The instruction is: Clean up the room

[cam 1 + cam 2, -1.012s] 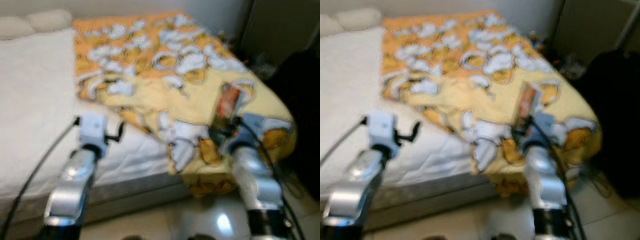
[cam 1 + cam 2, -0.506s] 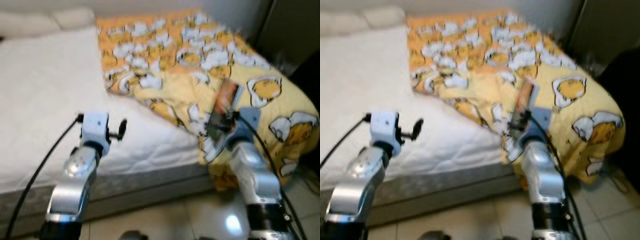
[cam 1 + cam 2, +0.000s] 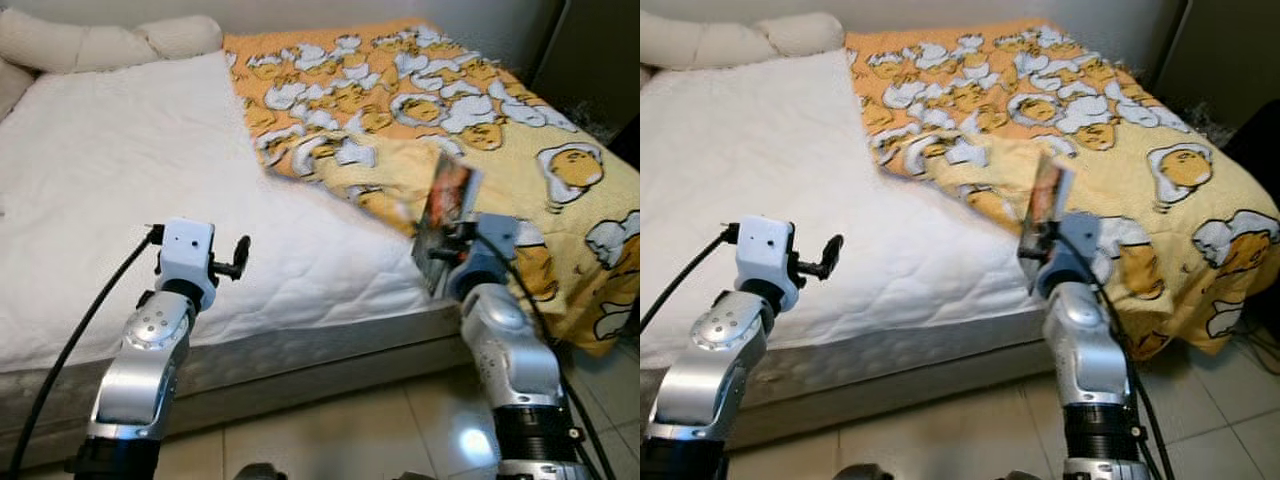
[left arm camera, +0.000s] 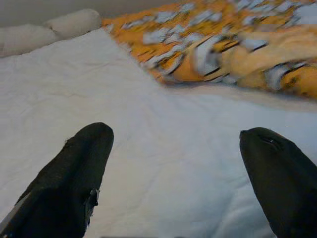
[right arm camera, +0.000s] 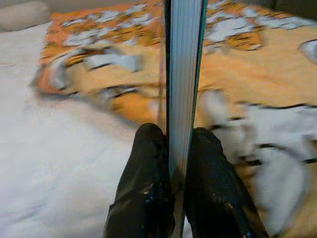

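The right end effector [image 5: 171, 148] is pinching a thin book [image 3: 447, 210] between its two black fingers [image 5: 143, 183], holding it upright on edge above the bed's near edge, where white mattress [image 3: 120, 190] meets yellow patterned blanket [image 3: 470, 120]. The left end effector [image 4: 173, 144] is hovering with fingers spread wide and empty over the white mattress. Farther back, pale pillows [image 3: 100, 40] are lying along the head of the bed.

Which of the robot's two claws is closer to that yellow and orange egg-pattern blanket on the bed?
The right. The right gripper, pinching a book, is held up at the blanket's near edge. The left gripper is open over the bare white mattress, well to the blanket's left.
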You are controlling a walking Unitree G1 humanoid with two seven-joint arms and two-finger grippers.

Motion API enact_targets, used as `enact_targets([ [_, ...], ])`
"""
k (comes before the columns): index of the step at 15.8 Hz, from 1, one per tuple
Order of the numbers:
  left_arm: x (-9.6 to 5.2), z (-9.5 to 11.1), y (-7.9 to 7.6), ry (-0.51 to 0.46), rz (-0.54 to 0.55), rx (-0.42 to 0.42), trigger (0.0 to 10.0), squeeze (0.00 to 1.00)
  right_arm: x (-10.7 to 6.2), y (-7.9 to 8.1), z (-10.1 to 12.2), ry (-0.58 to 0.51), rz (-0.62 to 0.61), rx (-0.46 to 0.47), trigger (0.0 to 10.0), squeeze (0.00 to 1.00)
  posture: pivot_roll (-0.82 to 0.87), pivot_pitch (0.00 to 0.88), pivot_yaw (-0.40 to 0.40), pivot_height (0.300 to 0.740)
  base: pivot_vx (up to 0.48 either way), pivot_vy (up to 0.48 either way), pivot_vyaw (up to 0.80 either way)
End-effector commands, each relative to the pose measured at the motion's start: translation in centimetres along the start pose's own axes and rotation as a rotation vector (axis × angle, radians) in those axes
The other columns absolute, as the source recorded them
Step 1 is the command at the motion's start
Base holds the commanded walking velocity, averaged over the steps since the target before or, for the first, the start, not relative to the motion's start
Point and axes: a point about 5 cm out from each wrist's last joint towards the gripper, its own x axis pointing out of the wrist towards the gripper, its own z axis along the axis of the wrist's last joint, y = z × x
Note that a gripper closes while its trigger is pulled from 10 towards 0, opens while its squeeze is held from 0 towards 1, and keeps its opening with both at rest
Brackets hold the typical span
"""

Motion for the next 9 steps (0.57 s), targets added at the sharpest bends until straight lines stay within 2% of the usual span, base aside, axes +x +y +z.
enact_targets([
  [1, 0.25, 0.55, 0.54, -0.014, 0.014, 0.011, 10.0, 0.0, 0.15, 1.58, 1.08, -0.052, 0.066, -0.005, 10.0, 0.0, 0.0, 0.0, 0.049, 0.74, 0.0, 0.394, 0.0],
  [6, 0.16, 0.27, 0.3, -0.013, 0.006, 0.014, 10.0, 0.0, 0.08, 1.4, 0.84, -0.049, 0.062, 0.006, 10.0, 0.0, 0.02, 0.0, 0.036, 0.74, 0.0, 0.391, 0.0],
  [9, 0.29, 0.36, 0.6, -0.014, 0.011, 0.021, 10.0, 0.0, -0.03, 2.13, 0.53, -0.033, 0.103, 0.007, 10.0, 0.0, 0.02, 0.0, 0.038, 0.74, 0.0, 0.394, 0.0],
])
